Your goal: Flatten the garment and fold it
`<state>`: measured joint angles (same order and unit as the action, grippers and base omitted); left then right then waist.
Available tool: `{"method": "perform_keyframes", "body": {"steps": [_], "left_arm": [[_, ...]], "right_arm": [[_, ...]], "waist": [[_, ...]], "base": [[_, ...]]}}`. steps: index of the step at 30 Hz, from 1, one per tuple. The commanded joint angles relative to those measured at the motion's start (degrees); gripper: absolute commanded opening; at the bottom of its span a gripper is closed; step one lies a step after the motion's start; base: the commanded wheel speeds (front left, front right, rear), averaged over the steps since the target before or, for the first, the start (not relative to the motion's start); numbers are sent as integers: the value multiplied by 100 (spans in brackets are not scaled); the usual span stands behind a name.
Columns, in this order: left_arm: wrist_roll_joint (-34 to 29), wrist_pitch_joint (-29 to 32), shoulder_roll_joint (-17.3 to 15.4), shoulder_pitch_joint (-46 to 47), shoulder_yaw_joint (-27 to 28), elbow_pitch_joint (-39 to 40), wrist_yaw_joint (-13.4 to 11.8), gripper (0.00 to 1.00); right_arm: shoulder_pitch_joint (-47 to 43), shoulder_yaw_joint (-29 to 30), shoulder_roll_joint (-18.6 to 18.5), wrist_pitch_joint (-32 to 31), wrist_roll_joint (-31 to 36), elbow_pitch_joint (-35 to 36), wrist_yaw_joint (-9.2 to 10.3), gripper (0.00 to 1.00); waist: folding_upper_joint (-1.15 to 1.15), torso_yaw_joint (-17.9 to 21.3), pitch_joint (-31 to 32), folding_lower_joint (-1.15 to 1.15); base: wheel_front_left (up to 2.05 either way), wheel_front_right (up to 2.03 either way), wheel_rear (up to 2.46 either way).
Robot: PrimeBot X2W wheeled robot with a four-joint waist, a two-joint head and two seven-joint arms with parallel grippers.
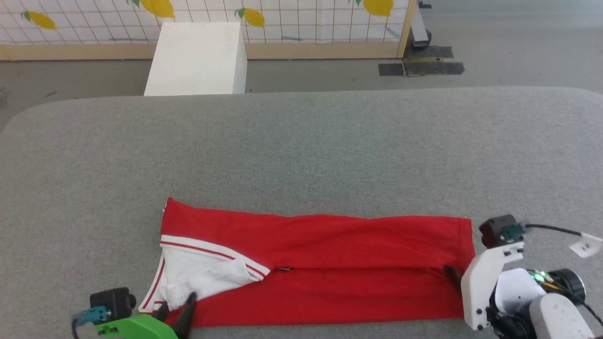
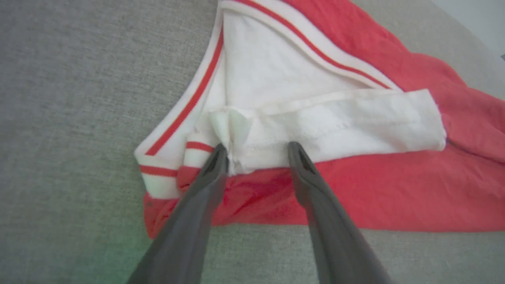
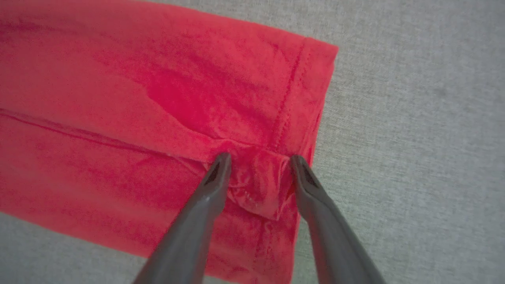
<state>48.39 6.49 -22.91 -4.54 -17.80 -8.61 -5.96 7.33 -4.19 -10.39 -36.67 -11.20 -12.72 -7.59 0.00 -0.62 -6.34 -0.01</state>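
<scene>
Near edge, left: left gripper (image 2: 258, 152) is down on the garment (image 1: 330, 263), jaws parted to a middling gap. The tips rest where a folded white sleeve (image 2: 300, 90) meets the red body, and a pucker of white cloth touches the left finger (image 2: 215, 165). Red-striped trim runs just beside it.

Near edge, right: right gripper (image 3: 260, 159), jaws parted about as far. The tips sit at the hem end, with a small bunch of red cloth raised between them. They do not pinch it. Stitched hem just past the tips. A cable with a white tag (image 1: 586, 245) trails off this wrist, over the bench (image 1: 301, 150) and clear of the cloth.

Middle: garment lies as a long red strip across the near part of the grey bench, folded lengthwise, with a seam-like line along its middle.

Far: bare grey bench top, then floor (image 1: 518, 56). A white box (image 1: 198, 59) stands just behind the bench's far edge. Beyond are dark floor patches (image 1: 424, 66) and a lemon-print panel (image 1: 301, 19) with a wooden frame.
</scene>
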Motion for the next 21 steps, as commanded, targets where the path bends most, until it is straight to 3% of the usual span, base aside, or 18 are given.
{"method": "perform_keyframes", "body": {"steps": [1, 7, 12, 21], "left_arm": [[-44, -57, 57, 2, -55, -107, 30, 100], [-481, -861, 101, 82, -56, -34, 43, 100], [-1074, -1717, 109, 335, -51, -10, -78, 100], [-2088, -2142, 326, 1140, 141, -69, -148, 100]], "right_arm": [[-174, 111, 85, 57, -48, 48, 10, 100], [-685, 799, 585, 508, -156, 665, 10, 100], [-926, 1143, 739, 1108, -213, 1085, 10, 100], [-762, 1509, 749, 1669, -712, 452, 10, 100]], "waist": [[0, -16, 75, 1], [0, -55, 242, 1], [0, -50, 273, 1], [0, -77, 241, 1]], "base": [[0, 0, 0], [0, 0, 0], [0, 0, 0], [0, 0, 0]]}}
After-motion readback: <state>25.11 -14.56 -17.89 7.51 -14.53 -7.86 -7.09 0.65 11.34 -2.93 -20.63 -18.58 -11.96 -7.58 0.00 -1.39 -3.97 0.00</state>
